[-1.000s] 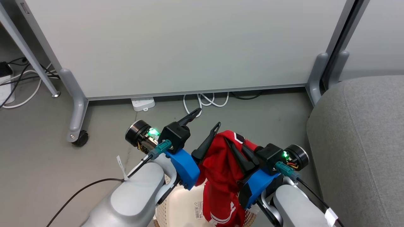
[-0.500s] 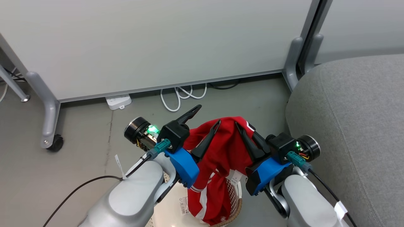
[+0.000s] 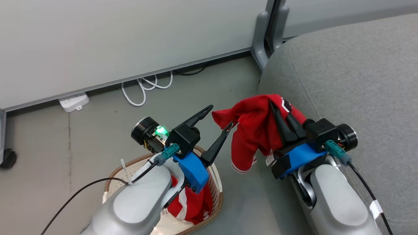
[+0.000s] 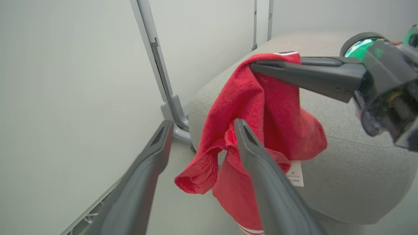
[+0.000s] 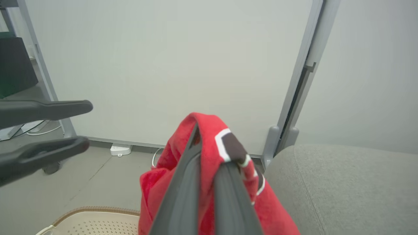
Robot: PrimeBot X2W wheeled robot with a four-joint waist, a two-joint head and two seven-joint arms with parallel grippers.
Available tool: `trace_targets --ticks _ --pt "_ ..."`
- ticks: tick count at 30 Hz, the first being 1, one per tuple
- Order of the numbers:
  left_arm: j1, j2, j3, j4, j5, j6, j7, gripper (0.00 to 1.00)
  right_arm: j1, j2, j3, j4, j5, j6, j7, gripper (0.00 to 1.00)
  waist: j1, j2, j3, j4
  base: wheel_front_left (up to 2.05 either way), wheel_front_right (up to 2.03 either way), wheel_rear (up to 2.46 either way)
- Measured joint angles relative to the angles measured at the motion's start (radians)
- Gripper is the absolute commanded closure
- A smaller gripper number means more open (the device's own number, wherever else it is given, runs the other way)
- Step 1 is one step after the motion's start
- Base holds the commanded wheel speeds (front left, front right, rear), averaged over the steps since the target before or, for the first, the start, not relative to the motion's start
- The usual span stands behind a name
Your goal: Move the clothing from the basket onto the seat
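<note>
1. On the floor at the far left of the head view, a white power strip (image 3: 73,101) and a looped white cable (image 3: 143,88) lie at the foot of a pale partition panel (image 3: 130,42).
2. The basket (image 3: 215,187) stands on the floor under the left forearm. A red garment (image 3: 192,205) with a white stripe lies inside it, against the wall nearer the seat.
3. The left gripper (image 3: 221,115) hangs above the basket's far rim with its two fingers spread wide and nothing between them. The garment in the basket lies below and behind it.
4. The jersey (image 3: 254,130) hangs in the air between the two grippers, over the strip of floor between the basket and the seat. Its loose end reaches to just beside the left gripper's inner fingertip; whether they touch cannot be told.
5. The right gripper (image 3: 279,109) has its fingers pressed together, pinching a fold of the jersey at the top. The cloth drapes over both fingers and falls below them, with a black, white-edged patch near the tips and a white label (image 3: 269,160) dangling.
6. The seat (image 3: 359,81) lies furthest right. The right gripper and the jersey's top are over its rounded near corner.
</note>
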Motion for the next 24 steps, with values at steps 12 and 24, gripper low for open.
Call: trace_targets --ticks 12,24 --pt "-0.011 -0.001 -0.022 -0.017 0.023 -0.016 0.0 0.0 0.033 -0.001 -0.16 -0.104 -0.02 0.0 0.0 1.0 0.0 0.0 0.078 -0.132 0.0 0.0 0.0" --pt "-0.029 -0.002 -0.054 -0.018 0.044 -0.025 0.0 0.0 0.112 -0.001 -0.297 -0.172 -0.015 0.0 0.0 1.0 0.0001 0.0 0.155 -0.224 0.0 0.0 0.0"
